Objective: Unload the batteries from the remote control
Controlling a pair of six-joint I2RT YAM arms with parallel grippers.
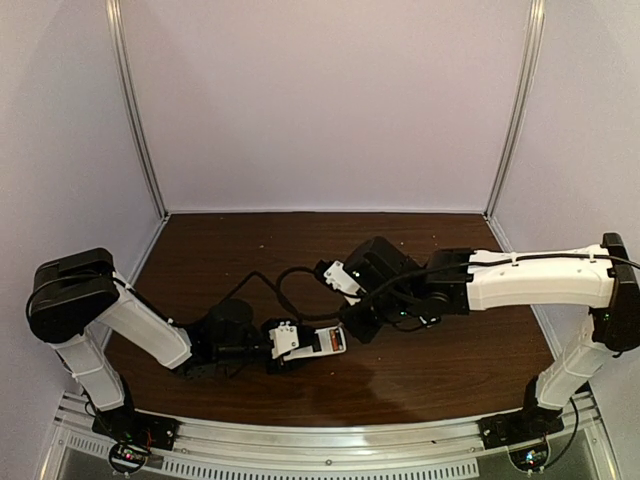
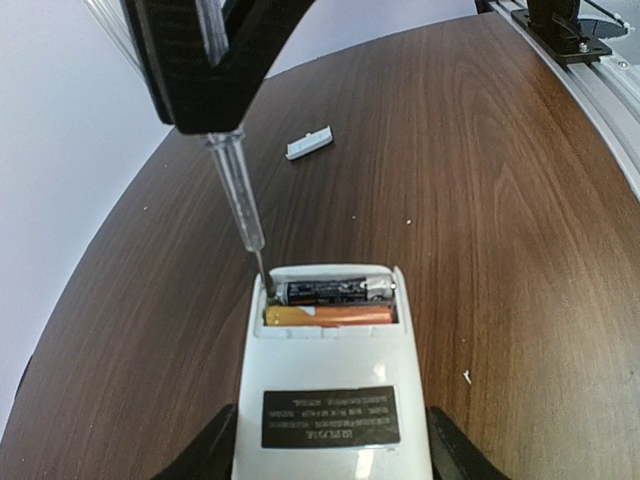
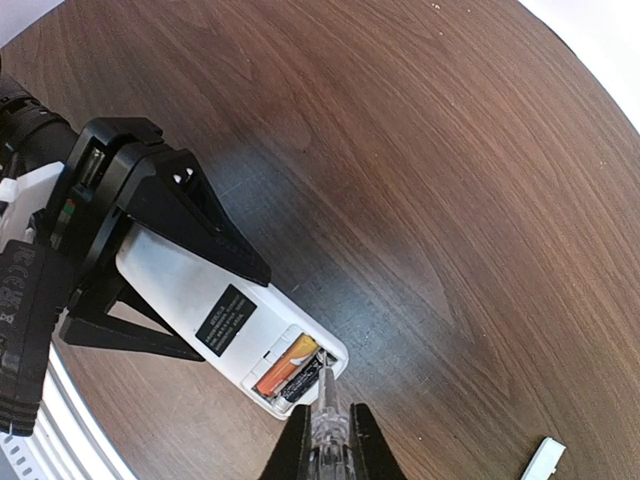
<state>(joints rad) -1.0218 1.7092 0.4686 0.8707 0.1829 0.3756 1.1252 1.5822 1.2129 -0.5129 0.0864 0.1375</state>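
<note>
The left gripper [image 2: 330, 420] clamps the remote control [image 2: 330, 365] (compartment open); the right gripper [image 3: 328, 445] pinches a screwdriver [image 2: 238, 190], tip at the dark battery [image 2: 330, 291] just ahead.

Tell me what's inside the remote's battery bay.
In the remote control: a dark battery and an orange battery side by side. The screwdriver tip pokes in at the dark one's end. Whatever lies beneath them is covered.

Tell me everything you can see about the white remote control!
The remote control is a flat white plastic handset, back side up, with a dark label. Its battery compartment is uncovered: a dark battery and an orange battery lie side by side inside. The left gripper clamps its long sides. The screwdriver, held by the right gripper, pokes its tip in at the dark battery's end.
</note>
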